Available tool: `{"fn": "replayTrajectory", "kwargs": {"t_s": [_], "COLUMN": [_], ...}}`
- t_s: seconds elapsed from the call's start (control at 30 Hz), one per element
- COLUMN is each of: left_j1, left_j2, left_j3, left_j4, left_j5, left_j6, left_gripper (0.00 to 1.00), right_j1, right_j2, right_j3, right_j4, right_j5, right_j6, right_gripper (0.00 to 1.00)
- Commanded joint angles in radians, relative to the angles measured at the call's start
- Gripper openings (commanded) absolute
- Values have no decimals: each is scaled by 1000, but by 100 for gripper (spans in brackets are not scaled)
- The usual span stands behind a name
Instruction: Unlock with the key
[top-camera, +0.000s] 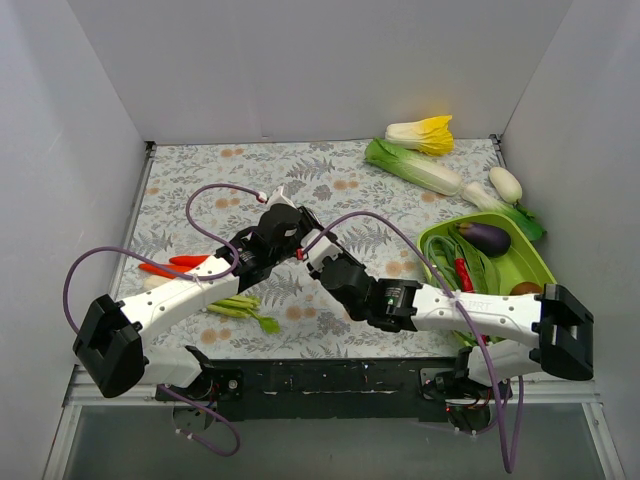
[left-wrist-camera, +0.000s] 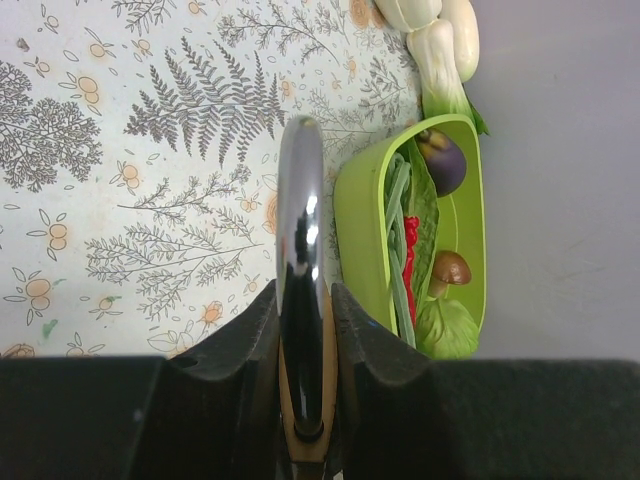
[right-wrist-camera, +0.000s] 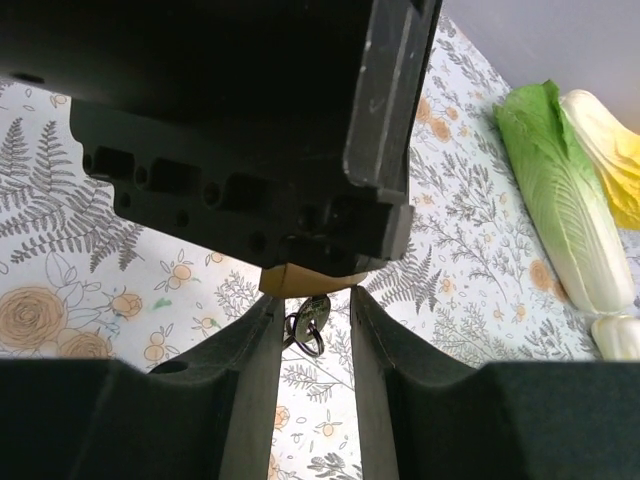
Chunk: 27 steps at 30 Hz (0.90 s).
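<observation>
My left gripper (left-wrist-camera: 303, 310) is shut on the brass padlock (left-wrist-camera: 334, 390), whose silver shackle (left-wrist-camera: 300, 220) sticks out ahead of the fingers. In the right wrist view the padlock's brass underside (right-wrist-camera: 300, 280) shows below the left gripper's black body. The small silver key (right-wrist-camera: 314, 312) with its ring hangs from that underside. My right gripper (right-wrist-camera: 312, 335) is open, its two fingers on either side of the key with a gap. In the top view both grippers, left (top-camera: 285, 230) and right (top-camera: 318, 252), meet above the middle of the mat; padlock and key are hidden there.
A green tray (top-camera: 535, 262) with an eggplant, chili and greens stands at the right. A napa cabbage (top-camera: 415, 166), a yellow-white cabbage (top-camera: 425, 133) and a white radish (top-camera: 505, 183) lie at the back right. Red chilies (top-camera: 170, 266) and green celery stalks lie at the left.
</observation>
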Motion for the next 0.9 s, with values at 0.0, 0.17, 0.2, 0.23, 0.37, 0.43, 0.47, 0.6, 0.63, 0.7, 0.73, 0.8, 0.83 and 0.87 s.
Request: {"fn": "replayTrajectory", "kwargs": {"t_s": [0.0, 0.17, 0.2, 0.23, 0.37, 0.43, 0.47, 0.6, 0.63, 0.7, 0.73, 0.8, 0.83, 0.87], "left_j1": [-3, -3, -3, -3, -3, -3, -3, -3, -3, -3, -3, -3, -3, -3], "left_j2": [-34, -33, -31, -28, -27, -30, -34, -48, -53, -71, -76, -86, -86, -86], "left_j3": [47, 43, 41, 41, 38, 35, 32, 18, 15, -6, -14, -32, -35, -35], "left_j4": [45, 46, 48, 48, 52, 52, 51, 57, 61, 89, 101, 140, 153, 157], "left_j5": [-2, 1, 1, 3, 7, 0, -3, -16, -16, -14, -10, 10, 20, 35], "left_j6": [-16, -19, -20, -25, -26, -26, -26, -28, -29, -29, -26, -11, -5, 0], "left_gripper": [0, 0, 0, 0, 0, 0, 0, 0, 0, 0, 0, 0, 0, 0], "right_j1": [12, 19, 19, 21, 22, 24, 22, 13, 7, -33, -53, -108, -125, -160], "right_j2": [15, 38, 42, 50, 76, 81, 81, 59, 40, 15, -17, -46, -74, -85], "right_j3": [15, -2, -8, -16, -4, 13, 19, 30, 31, 27, 19, -2, -11, -18], "right_j4": [139, 210, 248, 269, 310, 296, 290, 236, 201, 167, 161, 161, 162, 168], "right_j5": [82, 139, 148, 162, 202, 202, 191, 157, 134, 39, -2, -120, -157, -224], "right_j6": [-64, -134, -146, -160, -191, -171, -159, -75, -8, 74, 105, 191, 209, 244], "right_gripper": [38, 33, 30, 29, 14, 1, 1, 1, 1, 1, 1, 1, 1, 1]}}
